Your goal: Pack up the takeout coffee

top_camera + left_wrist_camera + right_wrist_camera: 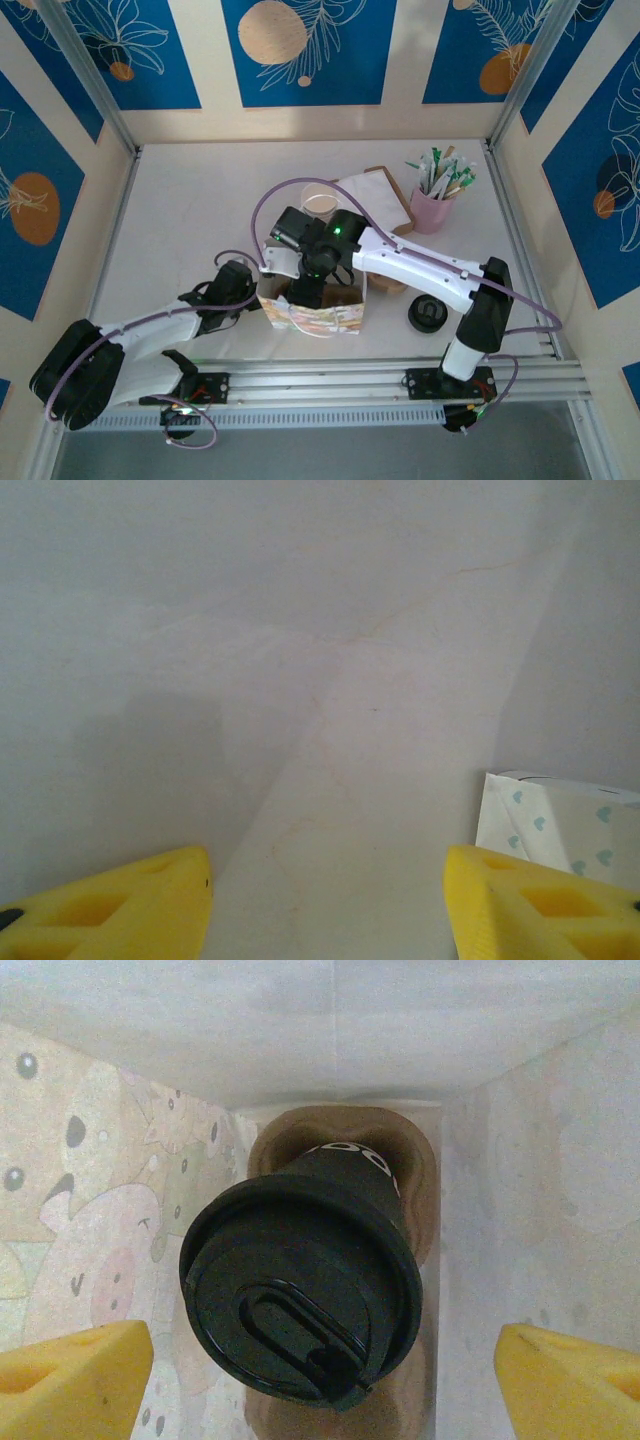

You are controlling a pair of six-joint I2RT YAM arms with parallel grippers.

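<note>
The takeout coffee (300,1295), a black cup with a round black lid, sits tilted in a brown cardboard carrier (415,1175) inside a paper bag (325,318) printed with cartoon figures. My right gripper (320,1355) hangs over the bag's mouth (305,290), open. Its yellow fingers (75,1380) stand wide on either side of the lid without touching it. My left gripper (328,885) is open over bare table just left of the bag (550,820), near its corner (250,290), and holds nothing.
A second round black lid (427,315) lies on the table right of the bag. Behind it stand a pink cup of sticks and straws (435,205), brown cardboard (385,200) and cream paper cups (320,200). Walls close in on three sides.
</note>
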